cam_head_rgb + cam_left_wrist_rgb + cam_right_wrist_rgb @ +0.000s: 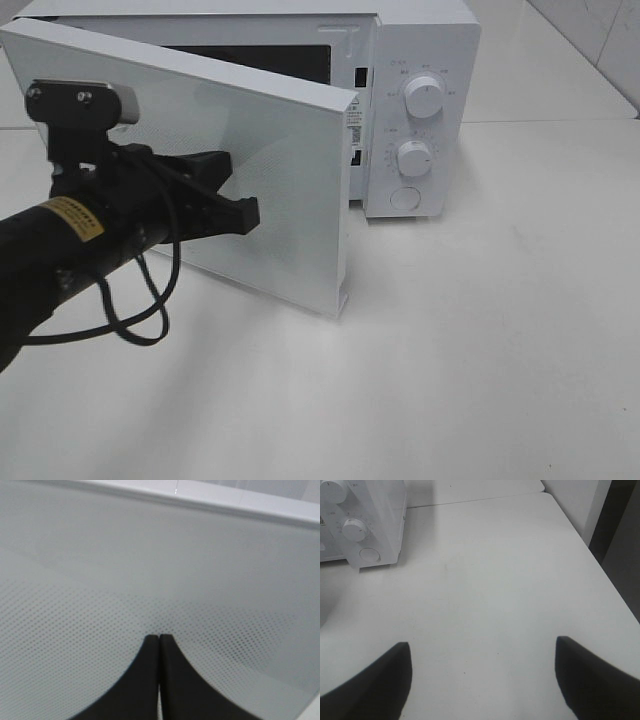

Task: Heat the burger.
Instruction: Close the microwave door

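Microwave door (280,150) stands ajar at upper left, left tool (159,639) with tips together against its face, right tool (482,642) spread over the bench (480,350); burger unseen in every view, presumably inside, so closing and timer setting remain.

No words readable anywhere. Tiny grey marks ring top knob (424,97) and bottom knob (413,157) on microwave (452,60): too small. Yellow label (75,217) on left arm: print blurred. Small sticker (356,124) by door: unreadable.
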`<move>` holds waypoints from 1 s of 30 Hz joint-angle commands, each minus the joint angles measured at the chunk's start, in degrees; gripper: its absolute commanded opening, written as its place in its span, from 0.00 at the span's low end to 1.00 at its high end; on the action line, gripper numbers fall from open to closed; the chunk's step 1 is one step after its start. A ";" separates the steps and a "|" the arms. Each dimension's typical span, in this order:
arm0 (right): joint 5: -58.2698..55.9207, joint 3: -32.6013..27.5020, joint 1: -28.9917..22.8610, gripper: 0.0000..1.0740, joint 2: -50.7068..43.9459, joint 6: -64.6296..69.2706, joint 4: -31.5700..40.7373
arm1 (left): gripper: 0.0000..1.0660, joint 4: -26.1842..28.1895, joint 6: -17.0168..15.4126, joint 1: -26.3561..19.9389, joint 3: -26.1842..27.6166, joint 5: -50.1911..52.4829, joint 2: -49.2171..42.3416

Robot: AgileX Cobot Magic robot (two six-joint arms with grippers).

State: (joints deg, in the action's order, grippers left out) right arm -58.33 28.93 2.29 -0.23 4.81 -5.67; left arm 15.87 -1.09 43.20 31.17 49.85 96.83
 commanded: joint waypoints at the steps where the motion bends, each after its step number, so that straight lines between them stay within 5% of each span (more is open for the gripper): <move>1: 0.86 -0.11 0.52 0.69 -1.49 -0.29 0.17 | 0.00 3.90 1.09 1.66 5.27 0.63 2.86; 9: 0.86 -0.11 0.52 0.69 -1.49 -0.29 0.17 | 0.00 4.41 1.72 2.58 11.23 0.52 6.47; 17: 0.86 -0.11 0.52 0.68 -1.49 -0.29 0.17 | 0.00 15.36 12.89 2.58 19.60 -0.80 9.80; 30: 0.86 -0.11 0.52 0.68 -1.49 -0.29 0.17 | 0.00 19.65 19.02 2.58 27.79 -1.55 14.84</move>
State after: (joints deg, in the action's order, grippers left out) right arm -58.33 28.93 2.29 -0.23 4.81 -5.67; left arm 33.46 16.04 45.38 57.35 48.64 110.92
